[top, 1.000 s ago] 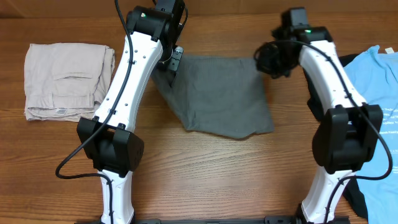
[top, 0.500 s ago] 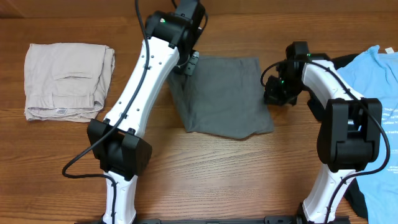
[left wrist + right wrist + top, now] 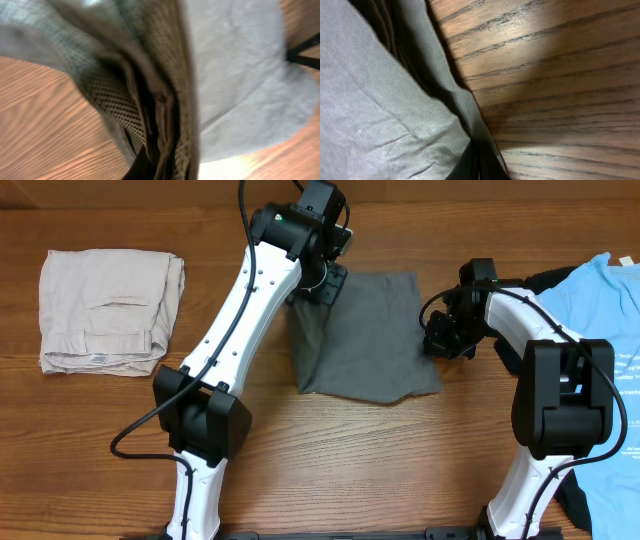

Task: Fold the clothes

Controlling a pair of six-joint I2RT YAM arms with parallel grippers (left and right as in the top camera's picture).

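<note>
The mid-grey shorts [image 3: 365,335] lie in the middle of the table, narrowed into a tall shape. My left gripper [image 3: 328,280] is at their upper left corner, shut on a bunched fold of the grey cloth [image 3: 240,75]; the fingertips [image 3: 155,160] are buried in fabric. My right gripper [image 3: 440,335] is at the shorts' right edge, shut on the grey cloth [image 3: 380,110], with its fingers [image 3: 480,167] low against the wood.
Folded beige shorts [image 3: 105,310] lie at the far left. A light-blue T-shirt [image 3: 610,330] lies at the right edge over a black garment [image 3: 545,278]. Bare wooden table [image 3: 380,460] spreads in front of the shorts.
My left gripper has moved right, pulling the shorts' left edge with it so the shorts are narrower. My right gripper has dropped from the upper right corner to the right edge.
</note>
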